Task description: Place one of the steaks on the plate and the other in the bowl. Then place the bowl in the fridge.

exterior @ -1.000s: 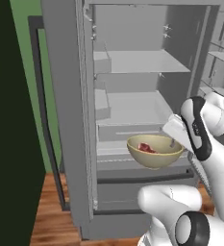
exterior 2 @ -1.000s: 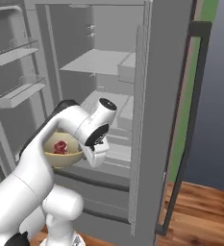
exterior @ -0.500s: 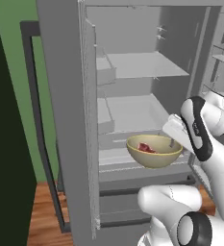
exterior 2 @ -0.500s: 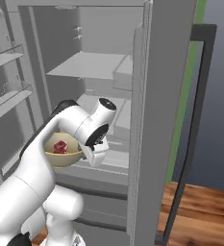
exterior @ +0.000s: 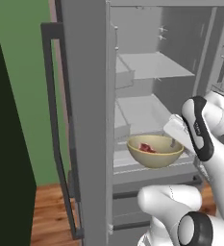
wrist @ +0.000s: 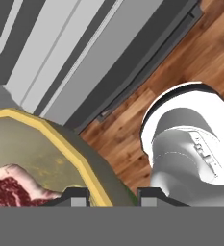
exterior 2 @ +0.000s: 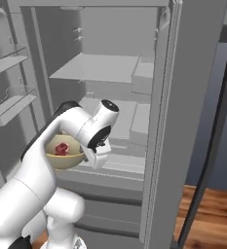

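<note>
My gripper (exterior: 175,142) is shut on the right rim of the tan-yellow bowl (exterior: 154,153) and holds it level in front of the open fridge (exterior: 87,96), about at the height of its lowest shelf. A deep red steak (exterior: 146,147) lies inside the bowl. In the right base view the bowl (exterior 2: 64,154) and the steak (exterior 2: 62,148) sit to the left of the hand. In the hand view the bowl's yellow rim (wrist: 80,153) passes between my fingertips (wrist: 75,194) at the gripper (wrist: 112,196), with the steak (wrist: 10,187) at lower left. The plate is out of view.
Grey shelves (exterior: 152,65) fill the fridge's inside, with drawers (exterior: 132,192) below. An open door with bins (exterior 2: 10,63) stands left, and a door edge (exterior 2: 193,107) with a dark bar handle (exterior 2: 217,131) stands right. Wooden floor (exterior: 51,211) lies below.
The whole picture has shifted sideways across the fridge, so the base has driven. The bowl with the steak stays in my grip at the same place relative to the arm.
</note>
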Tool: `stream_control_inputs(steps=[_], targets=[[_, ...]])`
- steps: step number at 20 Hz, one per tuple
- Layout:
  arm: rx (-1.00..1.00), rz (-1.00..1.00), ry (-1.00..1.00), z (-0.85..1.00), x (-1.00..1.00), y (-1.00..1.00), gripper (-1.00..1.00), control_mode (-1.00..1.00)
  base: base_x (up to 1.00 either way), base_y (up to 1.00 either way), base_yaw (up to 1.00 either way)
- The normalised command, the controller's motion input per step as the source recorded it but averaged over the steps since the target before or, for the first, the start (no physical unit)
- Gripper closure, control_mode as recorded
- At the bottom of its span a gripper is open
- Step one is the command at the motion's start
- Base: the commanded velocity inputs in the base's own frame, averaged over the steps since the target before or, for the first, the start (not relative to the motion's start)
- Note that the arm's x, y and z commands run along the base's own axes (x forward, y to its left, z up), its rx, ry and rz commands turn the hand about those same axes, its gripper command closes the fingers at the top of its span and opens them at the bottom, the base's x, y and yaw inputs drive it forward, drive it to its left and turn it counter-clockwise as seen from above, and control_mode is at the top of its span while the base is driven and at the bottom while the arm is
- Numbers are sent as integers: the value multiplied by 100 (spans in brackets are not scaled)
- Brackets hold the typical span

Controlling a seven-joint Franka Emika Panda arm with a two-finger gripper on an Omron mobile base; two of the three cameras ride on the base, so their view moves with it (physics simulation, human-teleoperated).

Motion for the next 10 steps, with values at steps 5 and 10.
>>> stream_control_inputs(steps=[5, 10], targets=[[0, 0, 0, 0, 0, 0, 100, 100, 50, 0, 0], [0, 0, 0, 0, 0, 0, 100, 100, 60, -2, 0]])
